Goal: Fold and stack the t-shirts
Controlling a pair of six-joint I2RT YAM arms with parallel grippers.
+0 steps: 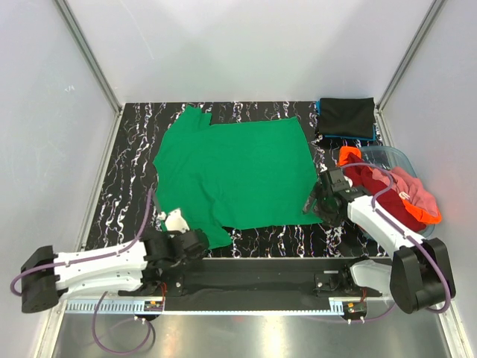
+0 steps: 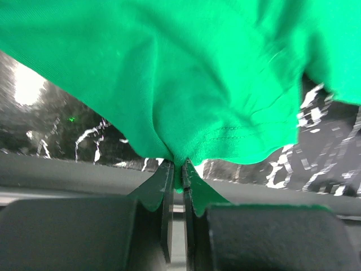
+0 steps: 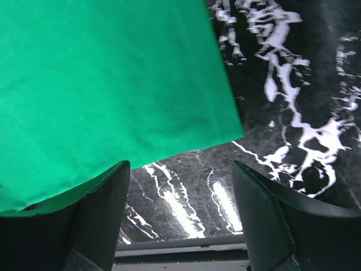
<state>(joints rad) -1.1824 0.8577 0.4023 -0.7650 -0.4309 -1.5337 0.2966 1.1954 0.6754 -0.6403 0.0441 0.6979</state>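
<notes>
The green t-shirt [image 1: 235,175] lay spread across the middle of the surface [image 1: 127,186]. The left fingers [image 2: 167,214] pinched its near-left hem; the right fingers [image 3: 104,209] stood wide at its near-right corner, gripping nothing. Lifting now would probably drag the cloth askew.

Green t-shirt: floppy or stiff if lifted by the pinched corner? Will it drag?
Probably floppy: the green t-shirt bunches into folds where the left gripper pinches its hem, so the rest should drape and drag. Likely light: it lies thin and flat on the table. The glossy top may let it slide.
</notes>
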